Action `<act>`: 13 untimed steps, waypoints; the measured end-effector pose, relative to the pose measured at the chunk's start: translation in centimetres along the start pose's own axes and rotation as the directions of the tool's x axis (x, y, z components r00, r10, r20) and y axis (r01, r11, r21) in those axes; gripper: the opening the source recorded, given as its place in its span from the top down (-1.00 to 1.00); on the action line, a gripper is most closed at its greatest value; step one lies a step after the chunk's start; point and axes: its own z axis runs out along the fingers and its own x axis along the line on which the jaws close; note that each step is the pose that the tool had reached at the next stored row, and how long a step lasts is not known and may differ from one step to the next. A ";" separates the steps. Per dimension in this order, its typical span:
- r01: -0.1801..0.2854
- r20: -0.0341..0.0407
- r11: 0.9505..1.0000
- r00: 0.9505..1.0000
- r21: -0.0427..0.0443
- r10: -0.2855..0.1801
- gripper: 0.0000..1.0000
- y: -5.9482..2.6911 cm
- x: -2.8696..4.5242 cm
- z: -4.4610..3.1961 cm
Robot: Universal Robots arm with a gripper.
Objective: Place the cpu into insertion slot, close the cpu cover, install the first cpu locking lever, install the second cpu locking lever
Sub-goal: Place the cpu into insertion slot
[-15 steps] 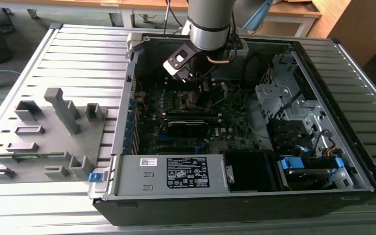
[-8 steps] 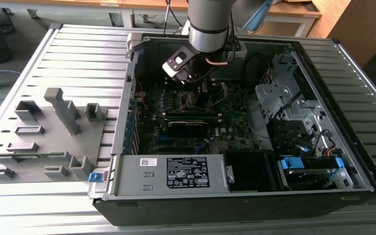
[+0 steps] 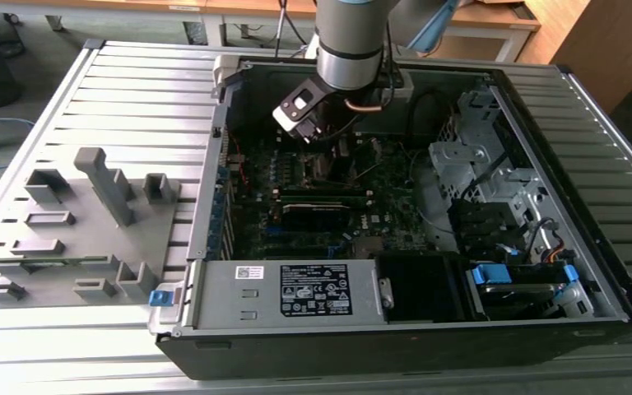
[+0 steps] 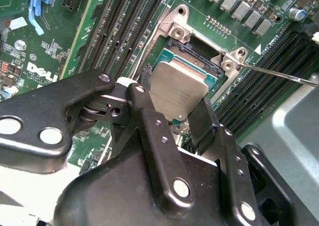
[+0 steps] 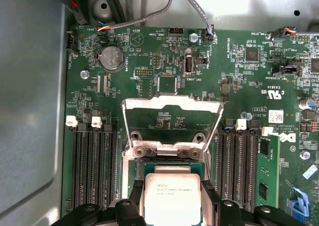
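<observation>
Fingers of your gripper are clamped on 2 opposite edges of the cpu, so you are grasping it, its dull silver top facing up toward the wrist cameras. The chip sits directly over the insertion slot, whose dark interior and metal rim show just beyond its far edge; whether the chip already touches the socket floor cannot be told. Just past the slot, the cpu cover stands swung open on its hinge, and you can see green board through its square window. A thin metal rod juts from 1 corner of the socket frame and reaches out over the neighbouring memory slots, which run in black rows on both sides of the socket. Beyond the raised cover, the green motherboard carries a round coin battery and several small connectors with wires. In the exterior view, your arm reaches down into the open computer case, with the power supply along the case's near wall. A grey fixture block lies on the slatted table at the exterior view's left, well apart from the gripper.
</observation>
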 end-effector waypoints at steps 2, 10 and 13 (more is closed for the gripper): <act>0.000 0.000 1.000 1.000 0.000 0.000 -0.07 -0.01 0.14 0.00; 0.000 0.000 1.000 1.000 0.000 0.000 -0.07 -0.21 0.33 0.28; 0.000 0.000 1.000 1.000 0.000 0.000 -0.07 -0.23 0.32 0.42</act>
